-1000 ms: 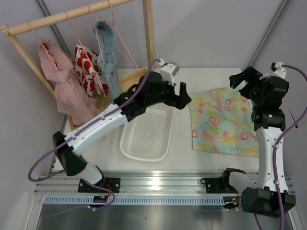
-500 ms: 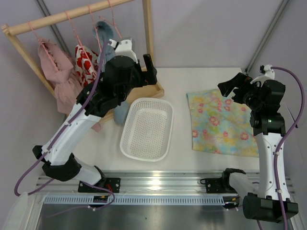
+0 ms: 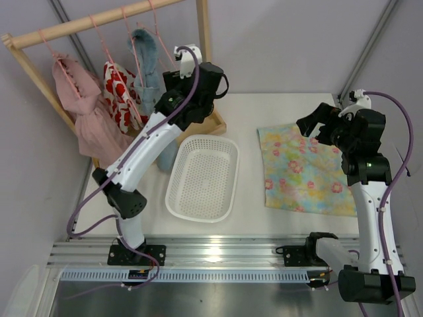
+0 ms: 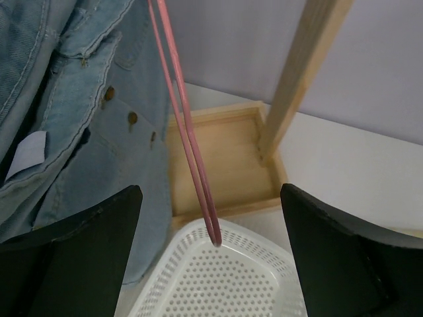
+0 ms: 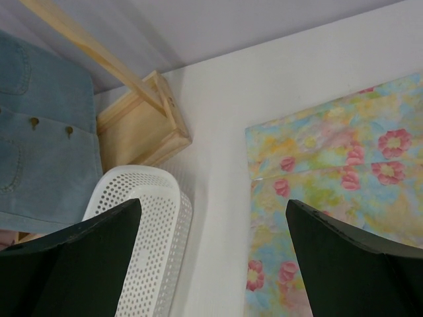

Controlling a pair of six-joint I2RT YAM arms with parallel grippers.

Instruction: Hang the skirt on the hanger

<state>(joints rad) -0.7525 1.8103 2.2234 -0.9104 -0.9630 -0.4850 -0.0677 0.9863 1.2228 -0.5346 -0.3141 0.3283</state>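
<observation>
One white table (image 3: pixel 251 205), grey walls (image 3: pixel 277 39), wooden rack (image 3: pixel 92 20), left gripper (image 4: pixel 210 191) gaping empty before hanger (image 4: pixel 192 139), right gripper (image 5: pixel 213 205) gaping empty over skirt (image 3: pixel 307 168).

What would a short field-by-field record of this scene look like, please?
skirt: lies flat on the table, right side, not held
hanger: empty, hangs on the wooden rack beside the denim garment
left gripper: open, raised at the rack, hanger wire between its fingers in the wrist view, not gripped
right gripper: open, over the skirt's far edge, holds nothing
basket: white, empty, between rack and skirt
task status: skirt not yet on hanger
</observation>
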